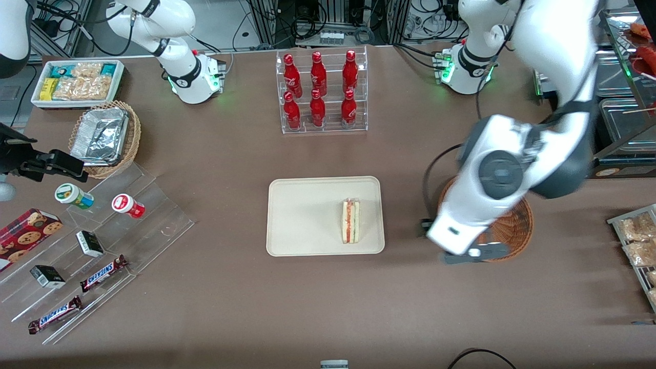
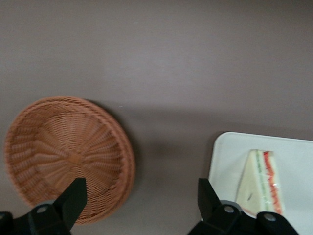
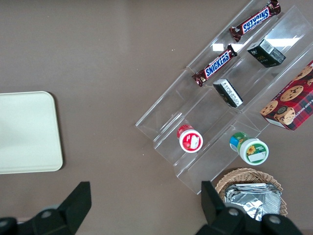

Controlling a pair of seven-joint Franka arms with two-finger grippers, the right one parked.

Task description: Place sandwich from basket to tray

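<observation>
The sandwich [image 1: 351,221] lies on the cream-white tray [image 1: 302,215], near the tray's edge that faces the basket. The dark woven basket [image 1: 512,225] is empty and partly hidden by my arm. My left gripper [image 1: 474,253] hangs above the table at the basket's rim, between the basket and the tray. In the left wrist view the gripper [image 2: 142,200] is open and empty, with bare table between its fingers [image 2: 73,198]. The basket [image 2: 68,156], the tray [image 2: 230,156] and the sandwich [image 2: 259,181] show to either side of it. The tray also shows in the right wrist view [image 3: 27,132].
A clear rack of red bottles [image 1: 322,92] stands farther from the front camera than the tray. Toward the parked arm's end are a clear stepped stand with snacks [image 1: 92,246], a tan basket with a foil container [image 1: 105,136] and a white bin of packets [image 1: 77,82]. Snack packets [image 1: 635,241] lie at the working arm's end.
</observation>
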